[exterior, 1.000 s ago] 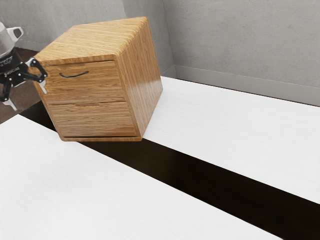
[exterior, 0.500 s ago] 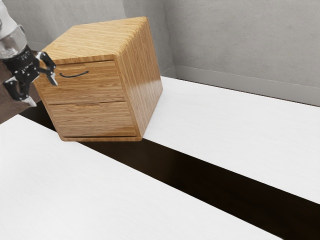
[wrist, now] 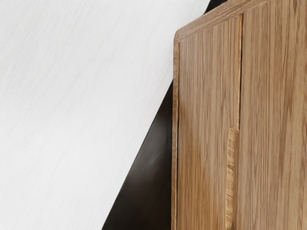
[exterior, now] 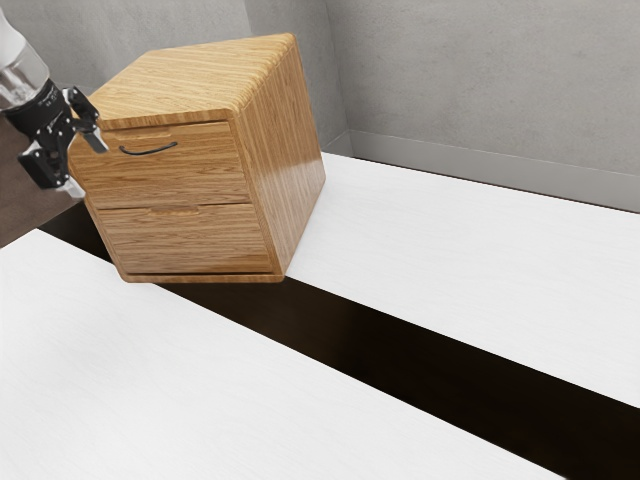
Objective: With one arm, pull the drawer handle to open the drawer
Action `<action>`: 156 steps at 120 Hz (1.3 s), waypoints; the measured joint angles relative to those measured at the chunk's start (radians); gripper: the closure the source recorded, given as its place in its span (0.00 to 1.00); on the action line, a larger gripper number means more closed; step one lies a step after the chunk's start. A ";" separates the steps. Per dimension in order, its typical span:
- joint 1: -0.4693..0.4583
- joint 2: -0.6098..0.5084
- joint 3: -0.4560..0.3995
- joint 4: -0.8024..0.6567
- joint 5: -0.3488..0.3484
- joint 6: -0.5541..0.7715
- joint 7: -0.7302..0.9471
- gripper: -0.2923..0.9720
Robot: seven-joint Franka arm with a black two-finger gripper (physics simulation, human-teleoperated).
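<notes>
Table (exterior: pixel 450 260), white with a dark gap across it, carries a wooden cabinet (exterior: pixel 270 130) with two drawers. The upper drawer (exterior: pixel 190 170) and lower drawer (exterior: pixel 190 235) both sit flush in the front, so their insides are hidden. The thin black handle (exterior: pixel 148 150) lies on the upper drawer's face, near its top edge. The gripper (exterior: pixel 86 168), fingers spread and holding nothing, hangs at the front's upper corner on the exterior view's left, apart from the handle and slightly higher than half a second ago.
</notes>
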 joint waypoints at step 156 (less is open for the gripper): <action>-0.078 0.087 -0.016 -0.039 0.087 0.233 -0.174 0.23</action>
